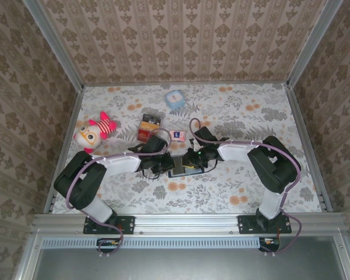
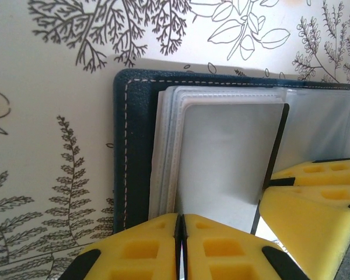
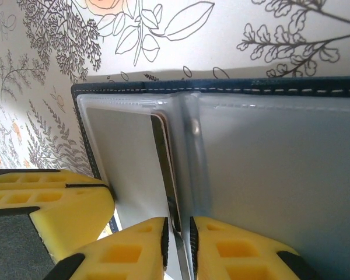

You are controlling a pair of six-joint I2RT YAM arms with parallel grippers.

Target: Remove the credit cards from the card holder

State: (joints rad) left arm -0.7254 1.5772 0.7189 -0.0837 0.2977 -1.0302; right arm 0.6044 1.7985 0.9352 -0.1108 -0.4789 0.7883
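The card holder [image 1: 181,170] lies open mid-table, its navy cover [image 2: 137,146] flat and clear grey sleeves standing up from it. My left gripper [image 2: 181,224] is shut on the lower edge of one upright sleeve [image 2: 227,157]. From the other side, my right gripper [image 3: 178,230] has its jaws drawn in on a thin tan-rimmed credit card [image 3: 163,169] standing on edge beside a sleeve [image 3: 268,169], against the navy cover [image 3: 221,86]. In the top view the left gripper [image 1: 165,165] and right gripper [image 1: 191,161] meet over the holder. A finger of each one appears in the other's wrist view.
A pink-and-white plush toy [image 1: 93,133] lies at the left. A red-and-tan box [image 1: 150,127] and a small pink item [image 1: 178,135] sit just behind the holder. A light blue round object [image 1: 175,99] is farther back. Patterned walls enclose the table.
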